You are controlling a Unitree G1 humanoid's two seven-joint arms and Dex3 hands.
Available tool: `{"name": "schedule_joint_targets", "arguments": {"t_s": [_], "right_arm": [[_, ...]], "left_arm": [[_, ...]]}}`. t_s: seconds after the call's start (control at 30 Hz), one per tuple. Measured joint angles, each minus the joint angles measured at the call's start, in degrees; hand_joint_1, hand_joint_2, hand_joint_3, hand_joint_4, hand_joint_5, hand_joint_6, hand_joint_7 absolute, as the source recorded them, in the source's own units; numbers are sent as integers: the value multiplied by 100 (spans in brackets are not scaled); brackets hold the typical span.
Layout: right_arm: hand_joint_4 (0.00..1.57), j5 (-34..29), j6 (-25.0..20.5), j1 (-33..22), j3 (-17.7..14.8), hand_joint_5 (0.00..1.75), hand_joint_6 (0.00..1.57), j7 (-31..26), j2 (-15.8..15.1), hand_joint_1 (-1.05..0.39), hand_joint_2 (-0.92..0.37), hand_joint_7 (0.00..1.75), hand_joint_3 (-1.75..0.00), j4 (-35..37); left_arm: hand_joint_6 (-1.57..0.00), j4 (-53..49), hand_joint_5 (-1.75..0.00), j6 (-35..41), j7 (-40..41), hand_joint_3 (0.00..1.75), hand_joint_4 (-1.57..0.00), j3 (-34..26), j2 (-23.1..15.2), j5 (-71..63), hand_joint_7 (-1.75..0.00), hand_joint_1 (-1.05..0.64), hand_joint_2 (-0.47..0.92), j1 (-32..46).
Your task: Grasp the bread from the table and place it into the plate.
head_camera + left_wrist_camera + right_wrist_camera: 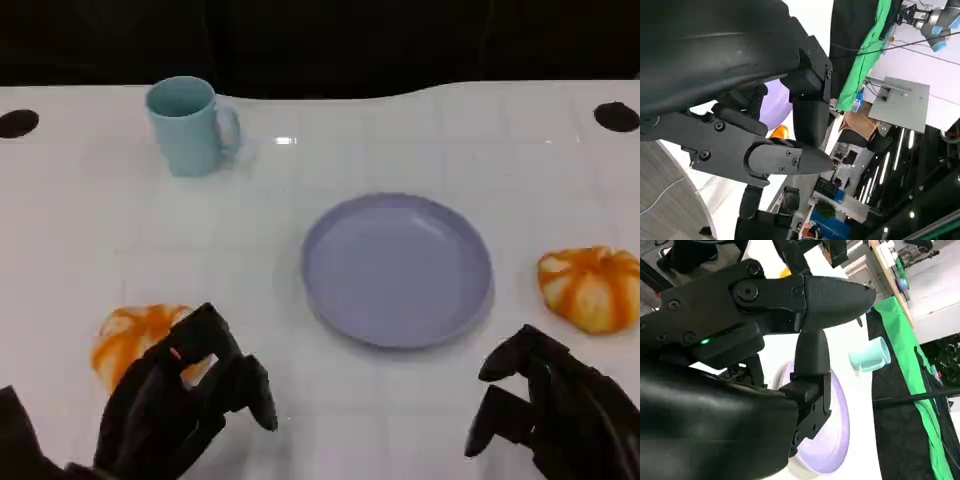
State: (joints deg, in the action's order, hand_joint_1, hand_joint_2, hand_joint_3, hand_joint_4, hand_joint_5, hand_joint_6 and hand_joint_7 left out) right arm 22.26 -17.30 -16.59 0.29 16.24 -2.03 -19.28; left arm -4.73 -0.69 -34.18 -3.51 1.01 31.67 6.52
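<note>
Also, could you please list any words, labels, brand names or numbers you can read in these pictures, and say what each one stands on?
None can be read.
Light blue mug: plain, no print.
Lavender plate: plain, no marking.
Two orange-and-white breads: no label.
White table: a faint grid and black round marks, no writing.
Left hand and right hand: no readable lettering.
Room clutter behind, in the left wrist view: too small and blurred to read.

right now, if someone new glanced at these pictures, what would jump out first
The lavender plate in the middle of the white table, bare of food, draws the eye first. Next come two orange-and-white bread rolls: one bread right of the plate, the other bread at lower left, partly behind the left hand. A light blue mug stands at the far left, and the right hand hovers low right, holding nothing.
</note>
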Motion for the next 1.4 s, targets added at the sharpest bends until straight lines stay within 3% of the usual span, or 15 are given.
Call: {"name": "schedule_joint_targets", "arguments": {"t_s": [1.4], "right_arm": [[62, 1, 0, 0, 0, 175, 41, 0, 2, -52, -92, 169, -47, -1]], "left_arm": [[-57, -79, -175, -30, -172, 28, -77, -60, -1, 1, -175, -59, 92, -12]]}}
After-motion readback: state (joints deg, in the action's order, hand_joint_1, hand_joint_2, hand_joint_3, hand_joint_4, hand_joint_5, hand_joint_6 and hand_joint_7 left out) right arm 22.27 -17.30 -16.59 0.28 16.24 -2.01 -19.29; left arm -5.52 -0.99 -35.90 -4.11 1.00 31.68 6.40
